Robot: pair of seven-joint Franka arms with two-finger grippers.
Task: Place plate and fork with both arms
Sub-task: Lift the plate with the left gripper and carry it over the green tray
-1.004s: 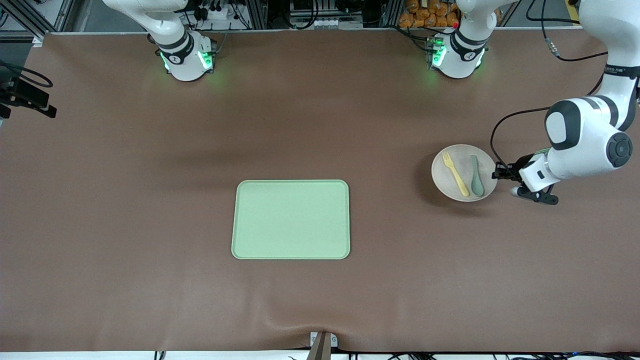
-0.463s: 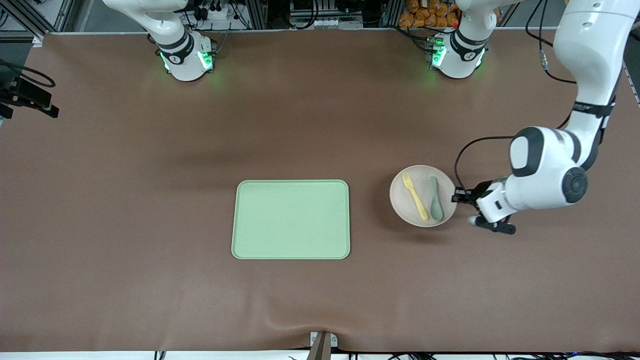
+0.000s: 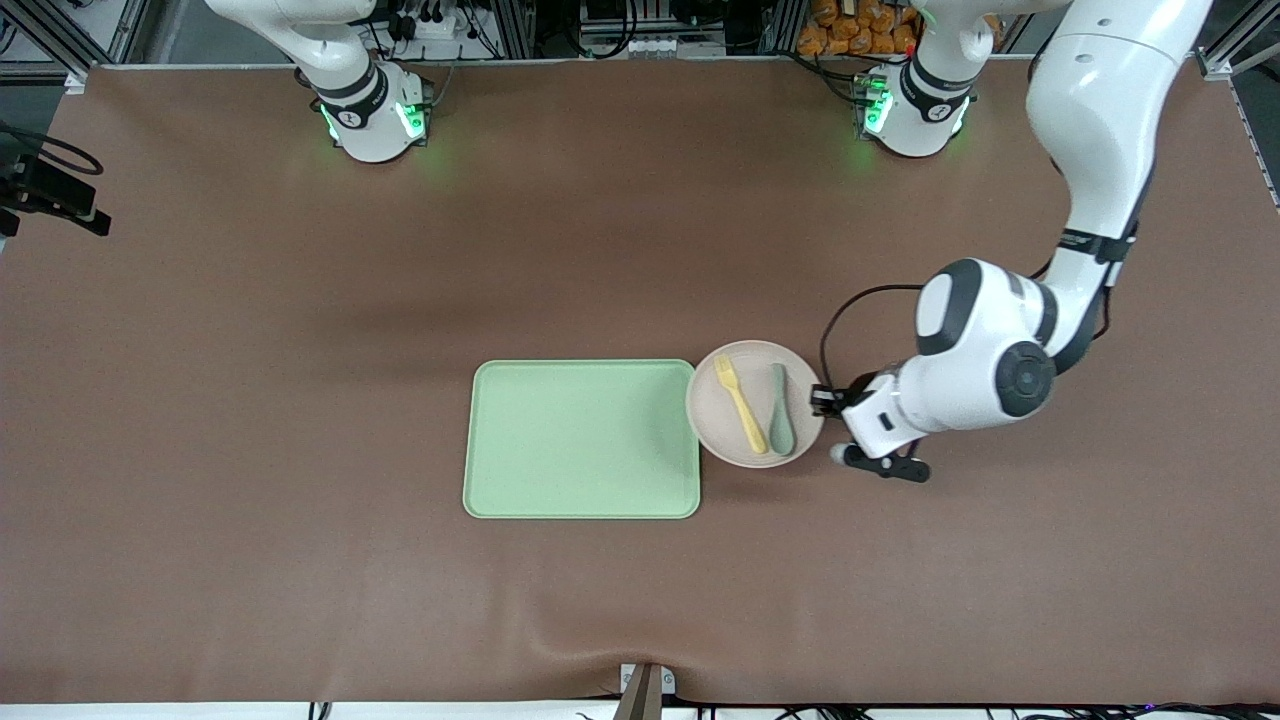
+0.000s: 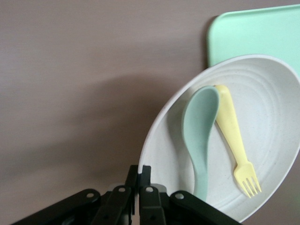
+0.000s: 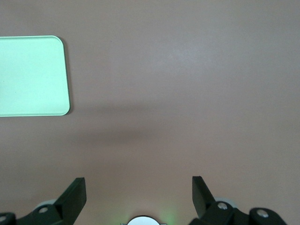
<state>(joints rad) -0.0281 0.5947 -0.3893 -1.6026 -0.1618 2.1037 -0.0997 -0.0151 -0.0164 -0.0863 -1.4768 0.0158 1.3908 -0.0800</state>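
Front view: left end effector point(image 3: 822, 402) pinches the rim of the plate point(image 3: 754, 404), held up with its edge over the tray point(image 3: 581, 439); fork point(image 3: 739, 403) and spoon point(image 3: 780, 423) ride on it. Left wrist view: fingers closed on the rim. Right wrist view: right end effector point(image 5: 138, 193) spread wide, empty, waiting above bare tabletop point(image 5: 187, 70). Judgement: plate not yet set down; fork already in it.

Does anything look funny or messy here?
Nothing is spilled or broken. The left gripper holds the plate by its rim, just over the tray's edge, tilted in the left wrist view; the fork and spoon lie inside.
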